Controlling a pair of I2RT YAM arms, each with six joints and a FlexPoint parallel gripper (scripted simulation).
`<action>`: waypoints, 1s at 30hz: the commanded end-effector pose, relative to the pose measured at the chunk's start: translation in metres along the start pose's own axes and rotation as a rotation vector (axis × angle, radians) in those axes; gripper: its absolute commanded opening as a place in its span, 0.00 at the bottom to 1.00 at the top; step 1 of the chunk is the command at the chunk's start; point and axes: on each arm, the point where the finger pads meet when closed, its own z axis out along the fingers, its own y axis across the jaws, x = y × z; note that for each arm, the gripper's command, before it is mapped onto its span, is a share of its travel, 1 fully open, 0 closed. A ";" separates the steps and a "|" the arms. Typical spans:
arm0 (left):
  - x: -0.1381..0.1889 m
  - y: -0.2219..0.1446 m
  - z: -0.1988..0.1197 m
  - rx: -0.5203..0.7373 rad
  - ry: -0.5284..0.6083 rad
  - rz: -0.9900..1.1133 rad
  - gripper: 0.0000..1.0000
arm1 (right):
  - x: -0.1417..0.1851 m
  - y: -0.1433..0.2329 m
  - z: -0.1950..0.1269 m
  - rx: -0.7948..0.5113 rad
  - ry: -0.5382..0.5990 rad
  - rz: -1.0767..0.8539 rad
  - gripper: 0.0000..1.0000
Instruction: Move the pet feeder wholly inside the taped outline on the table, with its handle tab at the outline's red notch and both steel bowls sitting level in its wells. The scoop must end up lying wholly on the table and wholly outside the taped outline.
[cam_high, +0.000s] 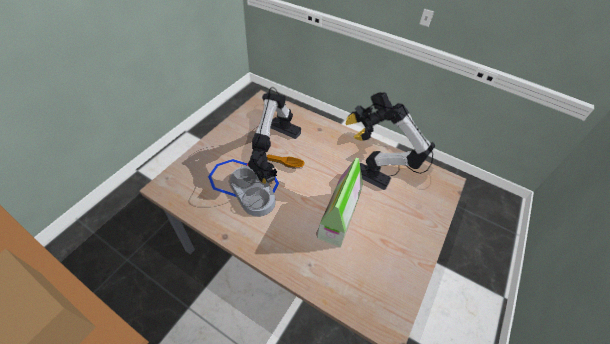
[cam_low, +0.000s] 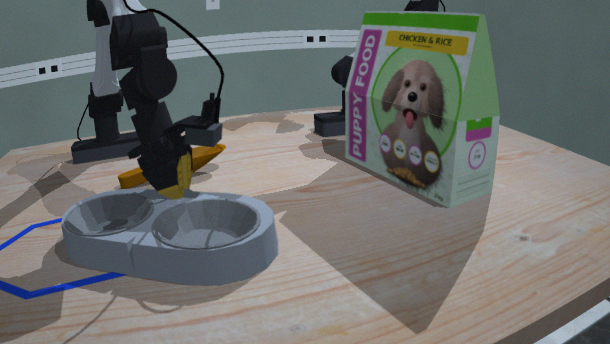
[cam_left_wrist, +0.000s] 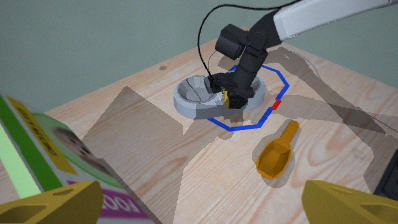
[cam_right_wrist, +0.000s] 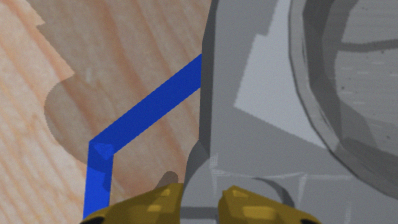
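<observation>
Two bowls (cam_high: 256, 198) (cam_low: 206, 225) (cam_left_wrist: 196, 91) in feeder (cam_high: 259, 210) (cam_low: 200, 267) (cam_left_wrist: 186, 109) (cam_right_wrist: 250, 145), partly outside outline (cam_high: 209, 181) (cam_low: 75, 285) (cam_left_wrist: 245, 128) (cam_right_wrist: 145, 112); right tool (cam_high: 266, 181) (cam_low: 180, 190) (cam_left_wrist: 230, 101) (cam_right_wrist: 200, 200) clenched on its tab, likely for steering it; left tool (cam_high: 357, 128) (cam_left_wrist: 202, 207) released, scoop (cam_high: 292, 161) (cam_low: 202, 159) (cam_left_wrist: 275, 156) outside.

Food bag (cam_high: 345, 205) (cam_low: 420, 110) (cam_left_wrist: 60, 160) — "PUPPY FOOD", "CHICKEN & RICE"; small round badges — probably lettered, too tiny.

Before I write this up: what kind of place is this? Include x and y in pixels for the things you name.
Probably a robot test room: two arms (cam_high: 263, 125) (cam_high: 412, 132) on a wooden table (cam_high: 380, 280), a socket strip (cam_high: 390, 45) (cam_low: 260, 41) along the wall, and a pet feeder (cam_high: 238, 192) (cam_low: 175, 267) over blue tape (cam_high: 210, 180) (cam_low: 75, 285) (cam_left_wrist: 245, 128).
</observation>
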 end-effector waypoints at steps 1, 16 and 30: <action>-0.010 -0.002 -0.003 0.007 -0.019 -0.023 1.00 | 0.011 0.002 -0.016 -0.020 -0.005 -0.057 0.05; -0.010 -0.002 -0.003 0.007 -0.020 -0.024 1.00 | 0.054 0.000 -0.027 -0.086 -0.001 -0.246 0.05; -0.010 -0.002 -0.003 0.007 -0.019 -0.023 1.00 | 0.086 -0.009 -0.040 -0.118 0.000 -0.381 0.05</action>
